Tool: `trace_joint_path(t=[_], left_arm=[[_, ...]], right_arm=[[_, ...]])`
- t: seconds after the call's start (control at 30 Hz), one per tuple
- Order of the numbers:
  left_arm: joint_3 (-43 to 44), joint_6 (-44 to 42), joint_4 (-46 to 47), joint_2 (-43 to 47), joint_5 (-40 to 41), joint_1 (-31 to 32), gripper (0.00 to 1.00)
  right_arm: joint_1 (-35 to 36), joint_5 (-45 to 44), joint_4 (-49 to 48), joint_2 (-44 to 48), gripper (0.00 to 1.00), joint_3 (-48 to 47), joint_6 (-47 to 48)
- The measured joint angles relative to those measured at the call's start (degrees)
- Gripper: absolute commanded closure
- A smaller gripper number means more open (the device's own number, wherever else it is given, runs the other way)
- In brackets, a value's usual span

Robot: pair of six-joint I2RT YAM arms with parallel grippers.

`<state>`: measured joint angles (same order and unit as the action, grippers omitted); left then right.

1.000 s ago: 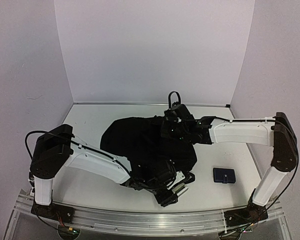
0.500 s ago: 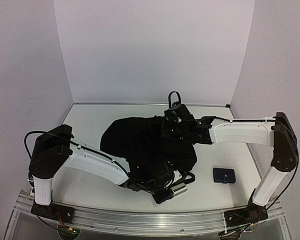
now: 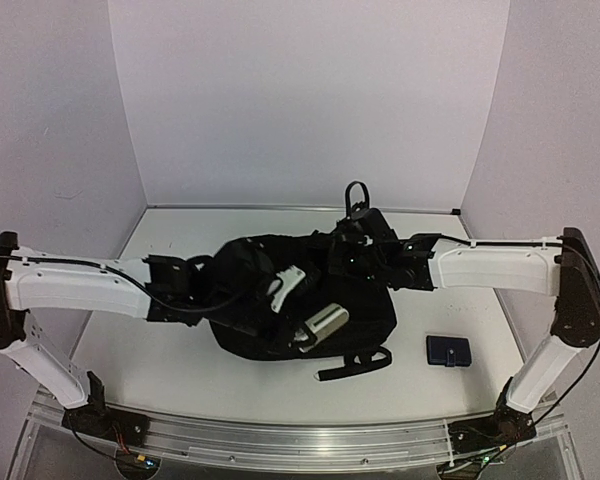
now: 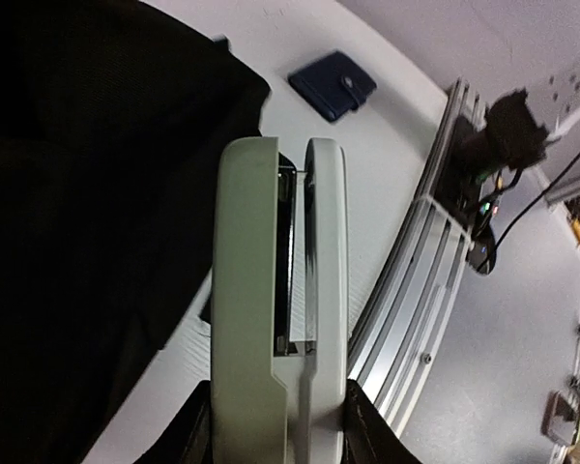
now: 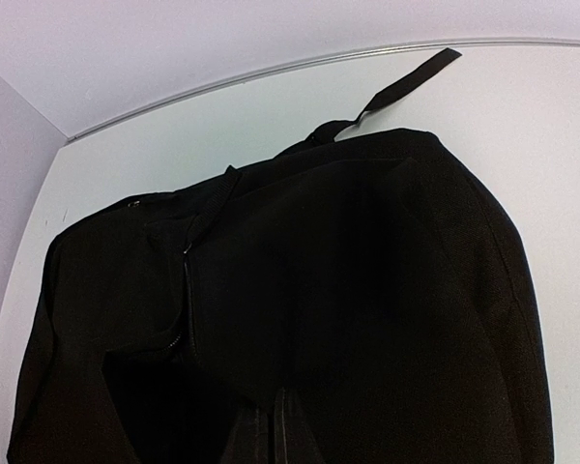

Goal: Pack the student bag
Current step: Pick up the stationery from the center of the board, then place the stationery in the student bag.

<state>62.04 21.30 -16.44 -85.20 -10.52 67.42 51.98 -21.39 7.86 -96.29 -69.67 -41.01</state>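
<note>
Top external: student bag [image 3: 365, 310] slumped mid-frame on worktop [image 3: 170, 370]. Right claw [image 3: 348, 252] clenched at bag's upper rim. Left claw [image 4: 295, 153] at bag's lower edge, jaws part open around a grey-white stapler. I judge stapler-packing step; next: put stapler in bag, then fetch blue wallet [image 3: 448, 351], lower right.

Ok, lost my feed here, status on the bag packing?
Left claw near side of student bag, fingers part open around a stapler. Right claw shut at its top. Dark-blue pouch apart on the table, nothing blocking.
</note>
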Motion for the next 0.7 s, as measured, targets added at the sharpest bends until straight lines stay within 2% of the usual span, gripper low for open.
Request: trace_joint_path(t=[0.17,0.37,0.7], left_arm=[[0.61,1.31,-6.00,5.82,-3.16,-8.84,0.84],[5.40,1.25,-12.54,2.99,-7.31,-18.81,0.84],[21.60,0.79,-17.13,-11.05,-11.79,-19.95,0.85]], right_arm=[[-0.18,0.01,0.18,0.59,1.00,0.48,0.07],[-0.21,0.52,0.23,0.85,1.00,0.61,0.56],[-0.26,1.19,0.23,0.96,1.00,0.61,1.70]])
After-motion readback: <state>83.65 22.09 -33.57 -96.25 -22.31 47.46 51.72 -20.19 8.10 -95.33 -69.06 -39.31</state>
